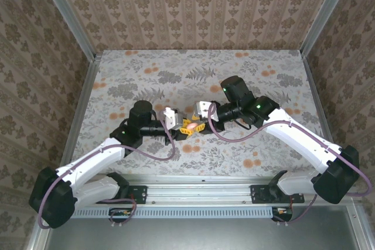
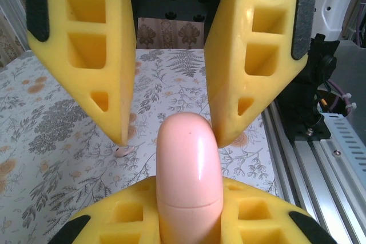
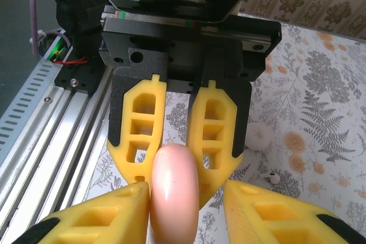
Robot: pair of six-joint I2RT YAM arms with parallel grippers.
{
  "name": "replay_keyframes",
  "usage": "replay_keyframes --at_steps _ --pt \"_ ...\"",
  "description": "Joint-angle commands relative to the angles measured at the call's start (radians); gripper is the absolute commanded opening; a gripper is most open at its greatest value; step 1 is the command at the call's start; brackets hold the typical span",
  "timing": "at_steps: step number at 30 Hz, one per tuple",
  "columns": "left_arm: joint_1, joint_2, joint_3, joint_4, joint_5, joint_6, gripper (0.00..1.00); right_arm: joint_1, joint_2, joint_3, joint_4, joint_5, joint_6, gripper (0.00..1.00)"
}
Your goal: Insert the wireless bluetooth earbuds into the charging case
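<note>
Left wrist view first: nearest to us, the left pincer (image 2: 191, 221) is clamped on the pink charging case (image 2: 189, 170). The case's rounded end sticks out past the yellow fingers (image 2: 137, 195), and a thin seam (image 2: 189, 202) runs across it. Just beyond, the right pincer (image 2: 170, 136) has its jaws apart, one fingertip to each side of the case's end, and from here we see a clear gap only on the left side. From the right wrist we meet that grip head-on. The left pincer's two fingers press the case from either side, while one of the right pincer's own fingers sits against the case and the other stands off it. Farther out on the flowered bench (image 3: 320, 84) lies a small white earbud (image 3: 274, 178), apart from the case. Near it is a round white thing (image 3: 257, 137) that we think may be the second earbud, though it is too blurred to say. From the top external view, the left arm (image 1: 94, 165) and the right arm (image 1: 304, 139) meet at the middle of the bench, with the case between them.
</note>
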Motion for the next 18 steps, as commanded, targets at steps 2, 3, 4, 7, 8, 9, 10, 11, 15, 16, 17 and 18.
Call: replay_keyframes --at_steps 2,3,4,7,8,9,10,11,15,16,17,18 --pt "-0.005 -0.030 0.023 -0.001 0.009 -0.007 0.19 -0.002 -0.025 -0.003 0.037 0.027 0.023 0.43" --pt "-0.005 -0.031 0.021 -0.001 0.006 -0.009 0.19 -0.002 -0.027 -0.004 0.037 0.014 0.023 0.44" --pt "-0.005 -0.033 0.019 0.003 0.007 -0.009 0.19 -0.003 -0.027 -0.004 0.037 0.003 0.025 0.45" --pt "-0.005 -0.032 0.015 0.015 0.008 -0.017 0.19 -0.003 -0.019 0.003 0.019 0.008 0.025 0.48" --pt "-0.005 -0.033 0.015 0.016 0.008 -0.019 0.19 -0.002 -0.018 0.004 0.019 0.015 0.025 0.48" --pt "-0.005 -0.034 0.014 0.017 0.008 -0.022 0.19 -0.002 -0.017 0.001 0.020 0.019 0.026 0.48" --pt "-0.005 -0.035 0.014 0.016 0.008 -0.023 0.18 -0.002 -0.015 0.002 0.025 0.027 0.028 0.48" --pt "-0.005 -0.037 0.013 0.017 0.008 -0.024 0.18 -0.002 -0.014 0.003 0.027 0.036 0.031 0.48" --pt "-0.004 -0.045 0.009 0.012 0.003 -0.023 0.18 -0.011 -0.022 -0.004 0.078 0.088 0.067 0.47" --pt "-0.005 -0.047 0.008 0.012 0.004 -0.024 0.18 -0.016 -0.026 -0.005 0.092 0.087 0.078 0.47" --pt "-0.005 -0.048 0.006 0.011 0.001 -0.024 0.18 -0.023 -0.030 -0.007 0.111 0.088 0.095 0.47" --pt "-0.005 -0.049 0.004 0.011 0.003 -0.024 0.18 -0.028 -0.034 -0.009 0.125 0.090 0.110 0.47"
